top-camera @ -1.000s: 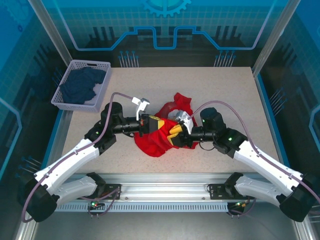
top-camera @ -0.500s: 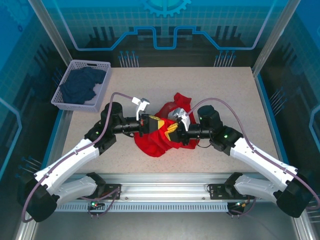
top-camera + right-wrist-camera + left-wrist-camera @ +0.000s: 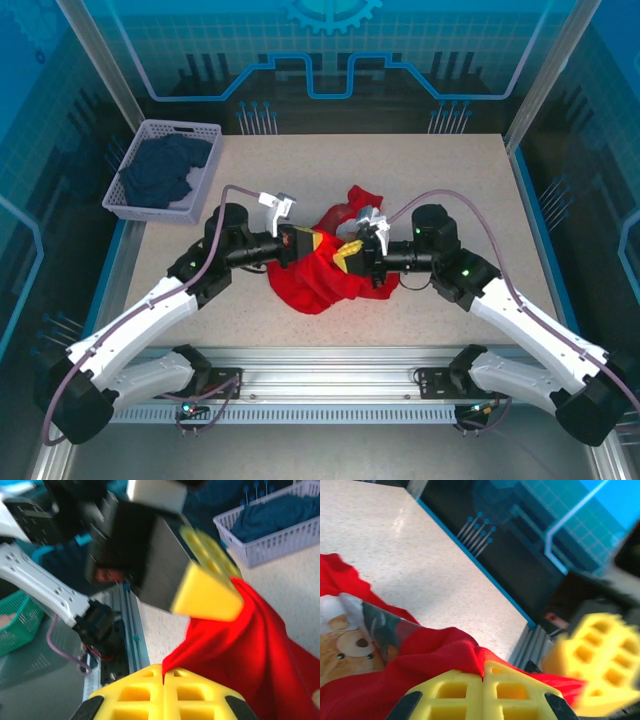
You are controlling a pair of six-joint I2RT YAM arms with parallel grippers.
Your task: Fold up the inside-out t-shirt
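Left pincer (image 3: 322, 243) from 9 o'clock and right pincer (image 3: 350, 252) from 3 are both clenching the limp, light t-shirt (image 3: 312, 282) mid-heap, seams probably gripping better.

Two arms reach inward, meeting above the red t-shirt (image 3: 318, 288).
The left gripper (image 3: 322, 243) and right gripper (image 3: 350, 253) face each other, both clamped on its cloth.

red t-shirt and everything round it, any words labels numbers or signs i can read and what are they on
No text can be read in any of these views.
red t-shirt: a teddy bear picture on the print, no letters in sight.
back wall: a gear outline and lines, no words.
basket: no label.
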